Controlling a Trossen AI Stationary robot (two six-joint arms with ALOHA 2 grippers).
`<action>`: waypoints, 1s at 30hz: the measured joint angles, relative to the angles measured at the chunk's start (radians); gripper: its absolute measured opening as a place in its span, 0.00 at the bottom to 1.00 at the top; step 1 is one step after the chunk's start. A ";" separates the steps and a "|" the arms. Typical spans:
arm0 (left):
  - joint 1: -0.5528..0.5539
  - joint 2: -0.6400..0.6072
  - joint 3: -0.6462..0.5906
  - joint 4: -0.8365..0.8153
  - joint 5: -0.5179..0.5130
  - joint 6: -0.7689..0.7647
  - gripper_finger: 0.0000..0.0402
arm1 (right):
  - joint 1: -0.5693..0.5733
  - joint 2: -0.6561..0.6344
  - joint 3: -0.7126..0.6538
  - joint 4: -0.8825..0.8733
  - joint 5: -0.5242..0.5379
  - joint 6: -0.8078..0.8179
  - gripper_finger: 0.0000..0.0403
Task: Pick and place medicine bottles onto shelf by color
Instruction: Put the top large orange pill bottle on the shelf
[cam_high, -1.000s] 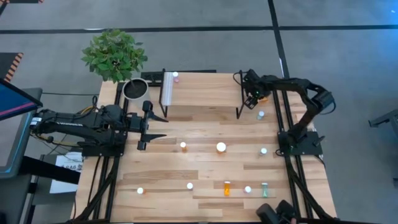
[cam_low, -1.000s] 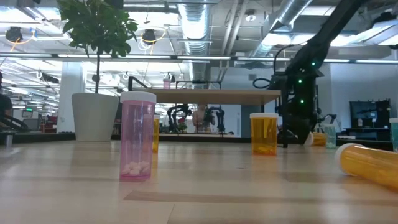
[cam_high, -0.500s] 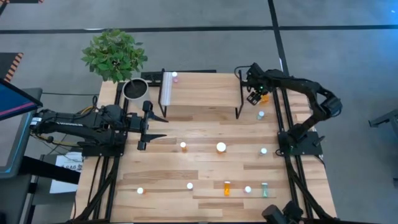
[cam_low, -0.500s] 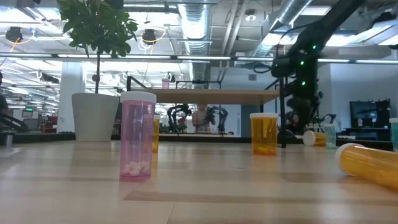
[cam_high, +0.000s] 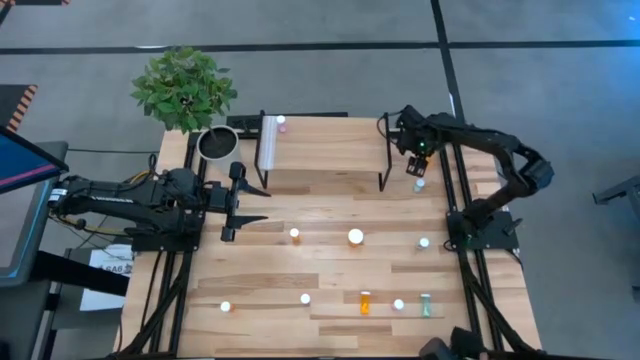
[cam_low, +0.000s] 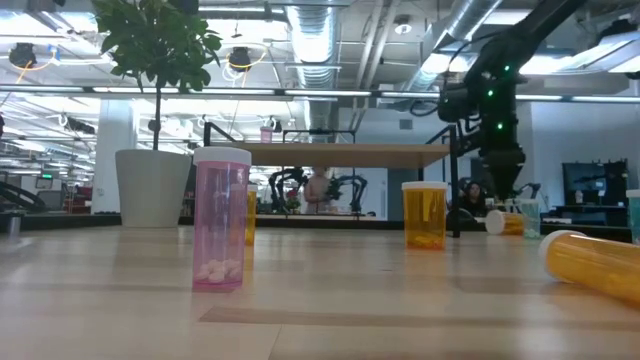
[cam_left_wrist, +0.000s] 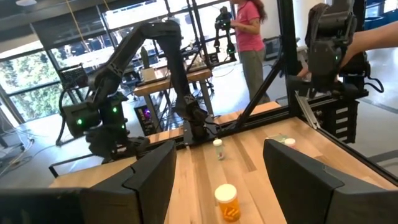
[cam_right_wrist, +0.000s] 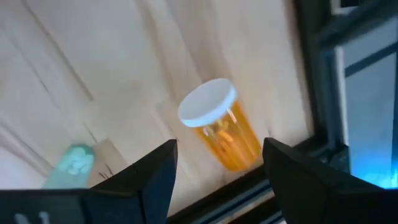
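Note:
My right gripper (cam_high: 417, 163) hangs open at the table's far right, just right of the shelf (cam_high: 325, 150), a raised wood platform on black legs with a white strip. It also shows in the low view (cam_low: 500, 186). Below it an orange bottle (cam_right_wrist: 224, 127) with a white cap lies on its side on the table, between the two fingers' lines but untouched; it also shows in the low view (cam_low: 504, 222). A pale green bottle (cam_right_wrist: 74, 160) stands near it. A pink bottle (cam_high: 282, 122) stands on the shelf's far left corner. My left gripper (cam_high: 264, 204) waits open at the left.
Several more bottles stand or lie across the table's middle and near part, among them a large orange one (cam_high: 355, 237) and a lying orange one (cam_high: 365, 302). A potted plant (cam_high: 185, 90) stands at the far left. A person shows beyond the table (cam_left_wrist: 249, 37).
My right gripper has risen from close to the table beside the shelf's right leg and has gone a little toward the table's right edge, so that it now hangs over the lying orange bottle. The bottle has stayed where it was.

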 joint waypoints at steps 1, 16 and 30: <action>0.000 0.000 0.000 0.000 0.000 -0.001 0.58 | 0.003 0.017 0.000 -0.001 0.012 -0.009 0.65; 0.000 0.000 0.000 -0.015 0.000 0.002 0.58 | -0.054 0.225 0.001 0.039 0.077 -0.004 0.65; 0.000 0.000 0.000 -0.010 0.000 -0.001 0.58 | -0.065 0.108 0.021 -0.043 0.037 0.180 0.42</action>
